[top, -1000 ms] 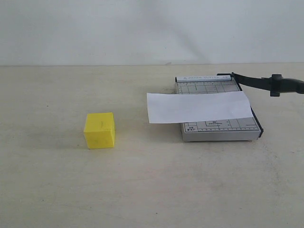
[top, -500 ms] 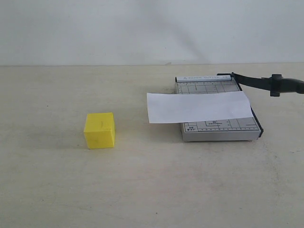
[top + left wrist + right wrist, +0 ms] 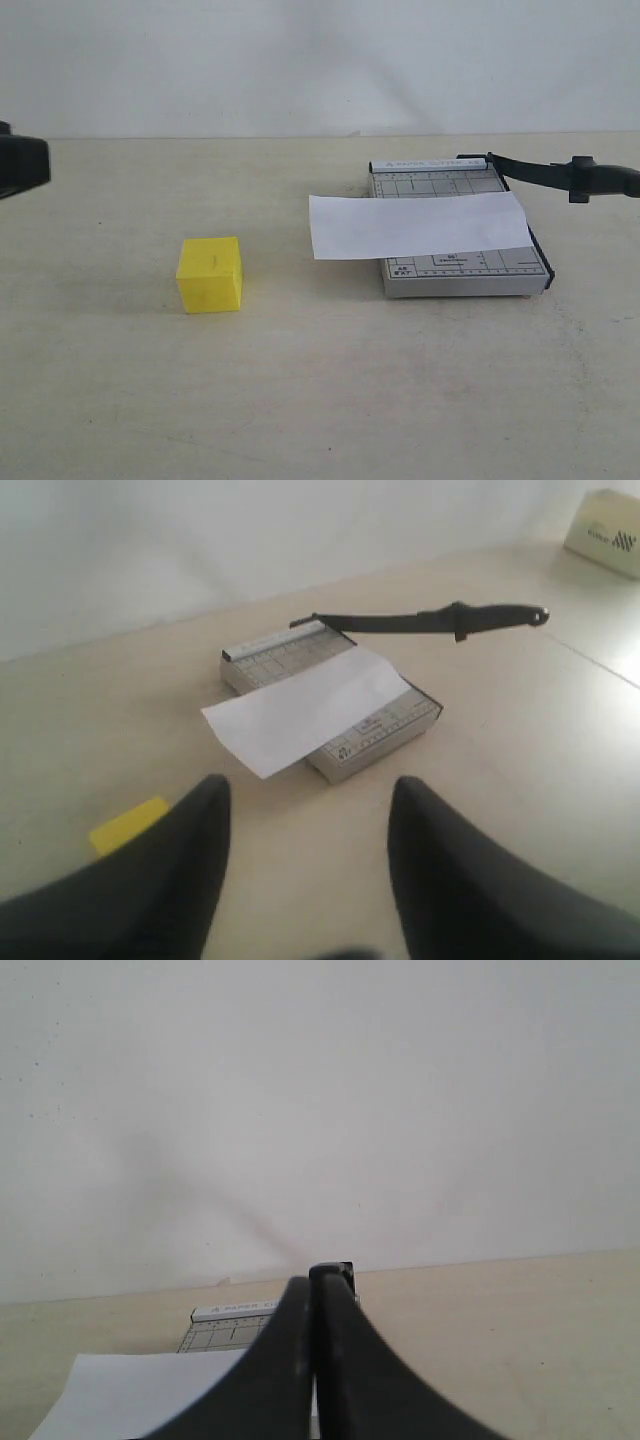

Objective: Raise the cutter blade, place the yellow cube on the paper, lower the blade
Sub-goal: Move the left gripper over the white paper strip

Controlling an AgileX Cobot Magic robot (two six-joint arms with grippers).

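Observation:
The yellow cube (image 3: 210, 274) sits on the table, left of the grey cutter board (image 3: 455, 272). The white paper (image 3: 418, 225) lies across the board, overhanging its left side. The black cutter blade (image 3: 560, 176) is raised, its handle sticking out past the board to the right. My left gripper (image 3: 310, 790) is open and empty, and only a yellow sliver of the cube (image 3: 128, 824) shows beside one finger; its dark body (image 3: 22, 165) shows at the far left edge. My right gripper (image 3: 318, 1278) is shut with nothing visible between its fingers, facing the board (image 3: 232, 1322) and paper (image 3: 140, 1392).
A pale box (image 3: 605, 518) with dark print stands far beyond the blade handle in the left wrist view. A white wall runs behind the table. Bare tabletop (image 3: 320, 380) lies between the cube and the board and along the front.
A dark part of my left arm has come into the exterior view at the far left edge. Cube, paper, board and blade have not moved.

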